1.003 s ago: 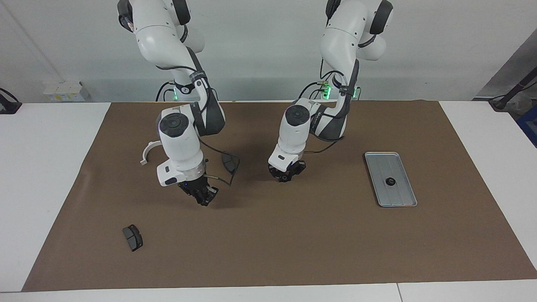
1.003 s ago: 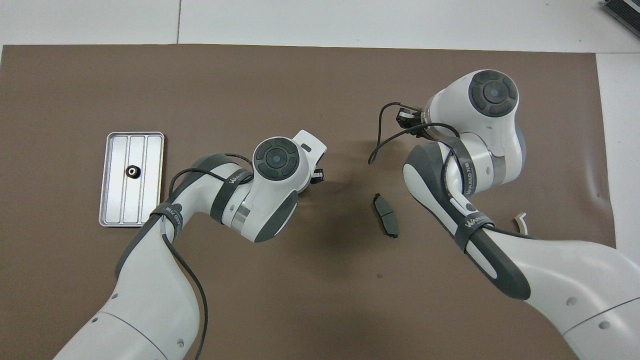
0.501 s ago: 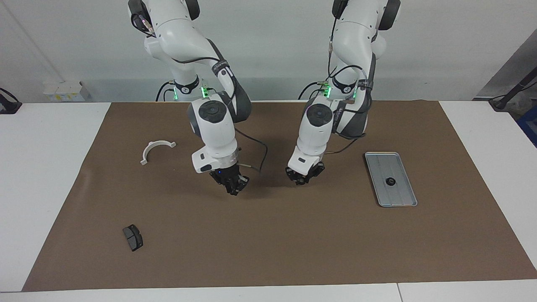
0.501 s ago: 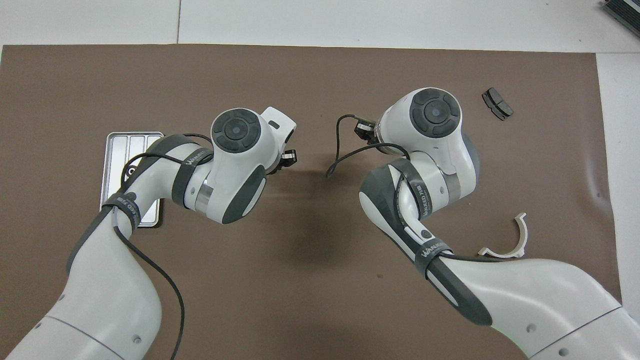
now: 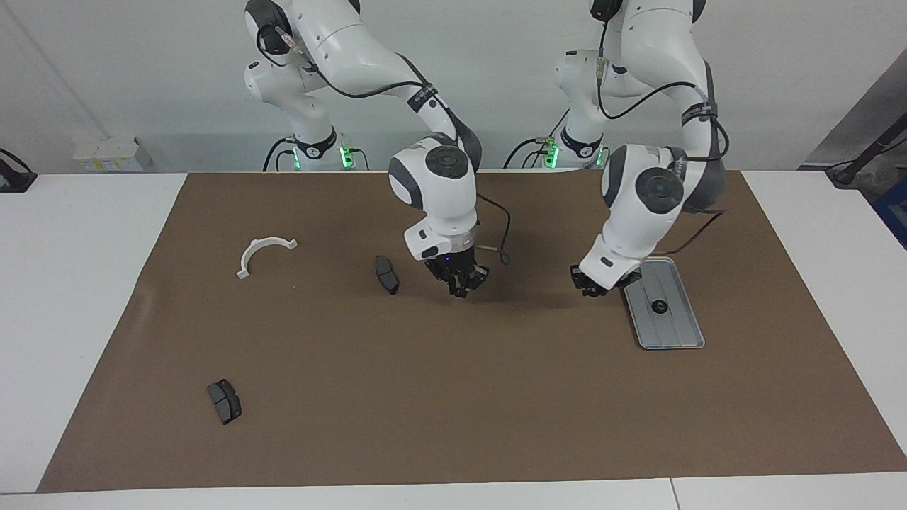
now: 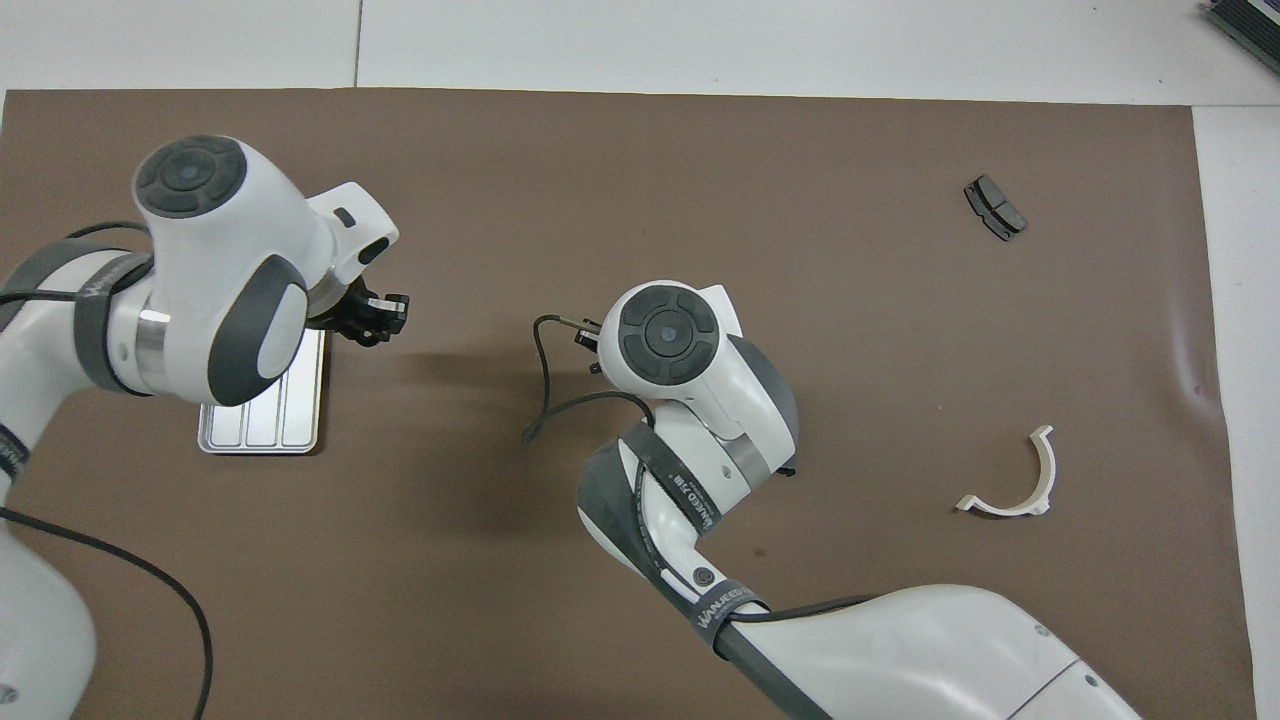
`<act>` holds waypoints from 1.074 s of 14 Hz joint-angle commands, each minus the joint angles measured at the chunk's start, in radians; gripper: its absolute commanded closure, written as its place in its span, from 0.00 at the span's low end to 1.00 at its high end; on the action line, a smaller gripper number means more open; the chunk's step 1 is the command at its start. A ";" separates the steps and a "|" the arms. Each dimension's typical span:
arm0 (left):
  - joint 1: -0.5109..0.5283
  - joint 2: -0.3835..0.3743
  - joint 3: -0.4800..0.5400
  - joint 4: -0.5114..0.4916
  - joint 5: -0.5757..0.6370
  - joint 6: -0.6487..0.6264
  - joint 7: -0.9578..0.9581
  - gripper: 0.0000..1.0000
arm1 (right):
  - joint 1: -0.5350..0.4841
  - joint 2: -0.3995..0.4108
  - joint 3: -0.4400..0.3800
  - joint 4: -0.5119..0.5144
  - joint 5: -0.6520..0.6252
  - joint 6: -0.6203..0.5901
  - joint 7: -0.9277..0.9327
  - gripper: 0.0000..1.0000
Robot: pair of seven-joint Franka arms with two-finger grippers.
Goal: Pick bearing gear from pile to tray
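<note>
- While your left gripper [image 5: 594, 286] hangs over the mat [image 5: 453, 425] just beside the tray [image 5: 682, 334], at its long edge, you cannot tell its grip.
- One black gear [image 5: 659, 306] lies in the tray.
- Your right gripper [image 5: 460, 287], slightly open, hangs over bare mat near a brake pad [image 5: 387, 274].
- Open mat lies farther out.

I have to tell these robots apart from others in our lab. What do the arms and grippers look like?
Both arms are glossy white with rounded shells, dark grey joint sections and round dark grey caps. A thin black cable runs loose along each arm, held by dark bands with light lettering. Green lights glow at the bases. The left gripper and right gripper are small and black, each mounted below a white wrist block.
</note>
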 commanded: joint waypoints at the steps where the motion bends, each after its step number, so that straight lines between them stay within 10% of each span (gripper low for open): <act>1: 0.117 -0.090 -0.010 -0.122 -0.007 0.009 0.205 0.90 | 0.034 0.020 0.000 0.004 -0.015 -0.003 0.041 1.00; 6: 0.296 -0.153 -0.008 -0.304 -0.008 0.199 0.470 0.90 | 0.056 0.046 0.000 -0.011 -0.054 0.008 0.043 0.76; 8: 0.310 -0.153 -0.010 -0.343 -0.008 0.270 0.489 0.90 | 0.051 0.050 -0.002 -0.019 -0.059 0.046 0.041 0.37; 10: 0.310 -0.141 -0.010 -0.345 -0.008 0.298 0.489 0.89 | 0.038 0.051 -0.003 -0.005 -0.059 0.049 0.041 0.24; 12: 0.310 -0.144 -0.008 -0.362 -0.008 0.299 0.489 0.76 | 0.015 0.047 -0.010 -0.004 -0.061 0.057 0.026 0.00; 15: 0.310 -0.143 -0.010 -0.362 -0.008 0.296 0.481 0.33 | -0.100 -0.012 -0.008 -0.017 -0.070 0.083 -0.064 0.00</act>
